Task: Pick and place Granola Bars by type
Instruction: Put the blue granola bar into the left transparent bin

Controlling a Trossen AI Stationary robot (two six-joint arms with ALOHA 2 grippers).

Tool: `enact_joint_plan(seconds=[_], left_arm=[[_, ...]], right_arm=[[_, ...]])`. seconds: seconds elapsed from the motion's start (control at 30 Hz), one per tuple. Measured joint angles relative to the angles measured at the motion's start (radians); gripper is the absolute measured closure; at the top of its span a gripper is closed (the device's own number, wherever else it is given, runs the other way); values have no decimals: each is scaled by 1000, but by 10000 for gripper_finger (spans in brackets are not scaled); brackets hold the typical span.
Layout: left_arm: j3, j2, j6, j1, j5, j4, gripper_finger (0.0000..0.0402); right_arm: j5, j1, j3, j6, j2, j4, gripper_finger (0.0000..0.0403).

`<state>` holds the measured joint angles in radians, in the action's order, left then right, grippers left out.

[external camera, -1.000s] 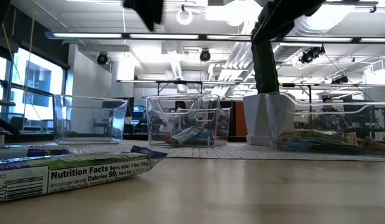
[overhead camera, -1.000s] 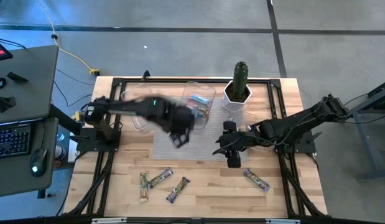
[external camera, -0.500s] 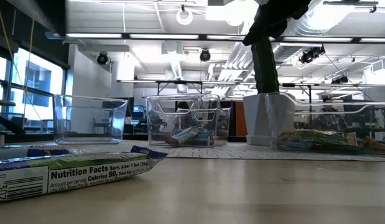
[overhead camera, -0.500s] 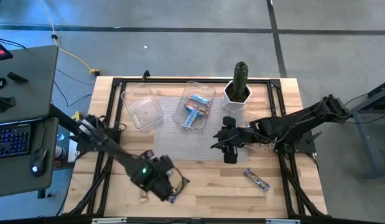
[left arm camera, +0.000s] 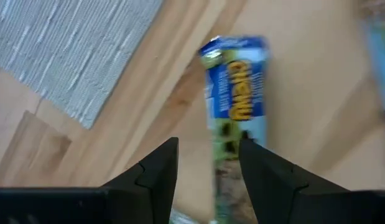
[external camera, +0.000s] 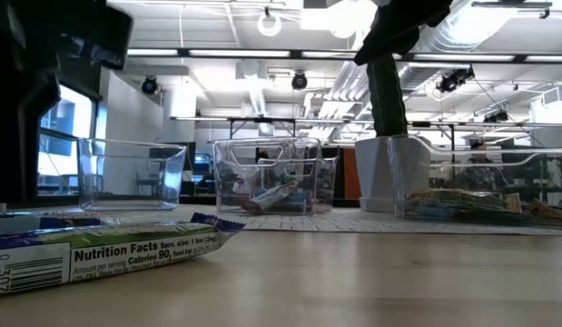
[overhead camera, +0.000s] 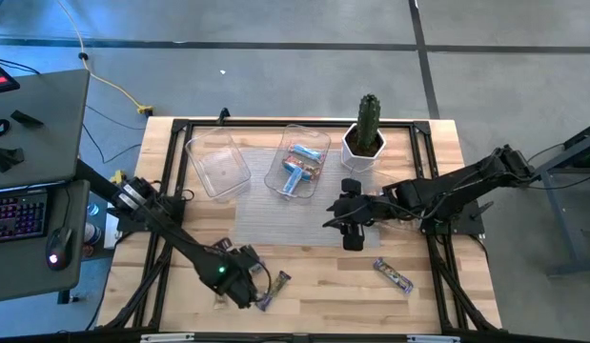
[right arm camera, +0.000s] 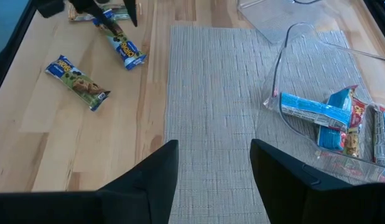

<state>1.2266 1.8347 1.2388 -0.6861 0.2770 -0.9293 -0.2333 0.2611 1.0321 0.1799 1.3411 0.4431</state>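
My left gripper (overhead camera: pixel 245 276) is open, low over the loose Granola Bars near the table's near edge. In the left wrist view its fingers (left arm camera: pixel 208 146) stand on either side of a blue and green-tan bar (left arm camera: pixel 234 93) that lies flat on the wood. A purple bar (overhead camera: pixel 274 289) lies beside it, and another bar (overhead camera: pixel 395 276) lies at the near right. My right gripper (overhead camera: pixel 350 224) is open and empty above the grey mat (right arm camera: pixel 211 124). A clear tray (overhead camera: pixel 299 167) holds light blue and red-tan bars (right arm camera: pixel 316 112). My left gripper comes at the blue and green-tan bar from above, one finger along each long side (left arm camera: pixel 239 143), with the bar flat on the table. I cannot tell whether the fingers touch it.
An empty clear tray (overhead camera: pixel 218 167) stands at the far left. A potted cactus (overhead camera: pixel 366 138) stands at the far right of the trays. Another clear tray with bars (external camera: pixel 480 195) shows at the right in the low view. A green-tan bar (external camera: pixel 99 250) lies close to the low camera.
My left gripper has swung from above the far trays toward the table's near edge and come down over the loose bars; its arm now shows at the left of the low view. My right gripper has shifted a little toward the far edge.
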Motion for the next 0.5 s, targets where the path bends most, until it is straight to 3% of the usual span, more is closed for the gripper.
enact_joint_plan(seconds=[0.5], left_arm=[[-26, 0, -50, -2, 20, 84, 238]], right_arm=[[-30, 0, 0, -4, 0, 0, 219]])
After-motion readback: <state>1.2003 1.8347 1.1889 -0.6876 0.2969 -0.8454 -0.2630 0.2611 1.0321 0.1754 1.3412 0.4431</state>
